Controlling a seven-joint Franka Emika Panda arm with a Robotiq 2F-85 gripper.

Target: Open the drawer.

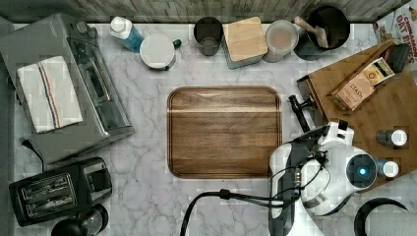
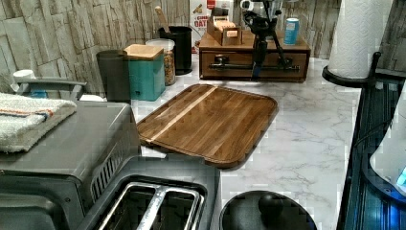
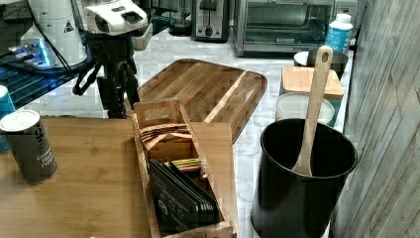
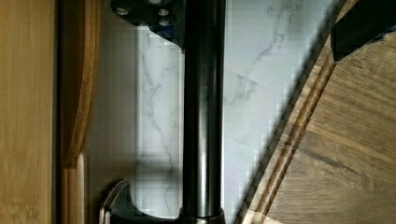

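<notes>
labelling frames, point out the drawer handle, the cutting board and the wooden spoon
drawer handle [image 2: 239, 67], left view, on the black bar.
cutting board [image 1: 223, 132], top view, middle of its surface.
wooden spoon [image 3: 313, 109], right view, on its shaft.

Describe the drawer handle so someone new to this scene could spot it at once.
Start at the big wooden board mid-counter. In the left view, the wooden box stands beyond its far end. On the drawer front, a thin black bar handle runs sideways on two posts; the board has no handle.
</notes>
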